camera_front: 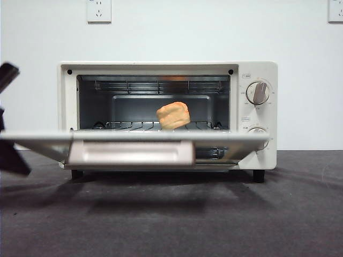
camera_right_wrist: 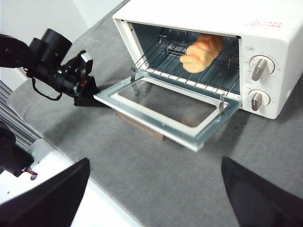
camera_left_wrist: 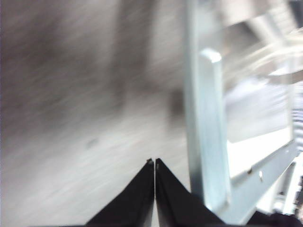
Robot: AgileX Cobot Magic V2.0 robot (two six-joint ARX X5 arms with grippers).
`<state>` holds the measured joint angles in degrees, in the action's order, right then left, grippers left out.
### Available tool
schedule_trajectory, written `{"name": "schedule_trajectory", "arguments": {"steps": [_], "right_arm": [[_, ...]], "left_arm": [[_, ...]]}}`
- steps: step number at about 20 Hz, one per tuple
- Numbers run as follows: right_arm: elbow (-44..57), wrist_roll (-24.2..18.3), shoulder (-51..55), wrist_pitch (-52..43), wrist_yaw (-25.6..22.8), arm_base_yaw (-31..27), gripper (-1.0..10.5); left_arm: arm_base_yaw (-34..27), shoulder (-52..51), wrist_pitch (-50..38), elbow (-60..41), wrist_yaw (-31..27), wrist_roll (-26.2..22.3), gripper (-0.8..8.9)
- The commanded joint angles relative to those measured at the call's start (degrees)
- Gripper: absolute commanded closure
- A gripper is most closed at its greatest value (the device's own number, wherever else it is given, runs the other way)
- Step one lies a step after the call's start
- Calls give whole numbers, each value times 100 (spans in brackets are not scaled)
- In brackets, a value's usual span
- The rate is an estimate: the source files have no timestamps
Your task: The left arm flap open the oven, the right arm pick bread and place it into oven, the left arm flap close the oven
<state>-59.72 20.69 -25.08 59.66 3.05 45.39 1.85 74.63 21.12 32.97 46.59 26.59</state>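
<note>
Across the middle of the front view, the oven (camera_front: 167, 115) stands on a dark grey worktop (camera_front: 171, 219) before a white wall with sockets (camera_front: 99, 10), its door (camera_front: 134, 143) flapped down flat. On the rack sits the bread (camera_front: 173, 115). At the door's left corner is the left claw (camera_right_wrist: 84, 94), pinched together. Spread wide, the right claw (camera_right_wrist: 154, 196) holds nothing.

Background and work surface

A dark grey, felt-like mat (camera_front: 177, 219) covers the table. Behind it stands a plain white wall (camera_front: 214, 32) carrying two white power sockets, one (camera_front: 99, 10) at upper left and one (camera_front: 335, 10) cut by the right edge. In the right wrist view, a white table edge (camera_right_wrist: 109, 208) borders the mat.
</note>
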Motion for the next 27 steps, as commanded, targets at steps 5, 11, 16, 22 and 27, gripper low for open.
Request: {"name": "schedule_trajectory", "arguments": {"steps": [5, 11, 16, 22, 27], "right_arm": [[-52, 188, -26, -94, -9, 57, 506], [-52, 208, -26, -94, -9, 57, 506], [-52, 258, -26, -94, -9, 57, 506], [-52, 273, -26, -94, -9, 57, 506], [-52, 262, -26, -155, -11, 57, 506]], "left_arm": [[-46, -450, -1261, 247, 284, 1228, 806], [-50, -575, -2789, 442, -31, 2249, 806], [-50, -573, -3574, 468, -160, 2796, 806], [-50, -850, -3674, 470, 140, 2940, 806], [-50, -1384, -3713, 470, 562, 2935, 805]]}}
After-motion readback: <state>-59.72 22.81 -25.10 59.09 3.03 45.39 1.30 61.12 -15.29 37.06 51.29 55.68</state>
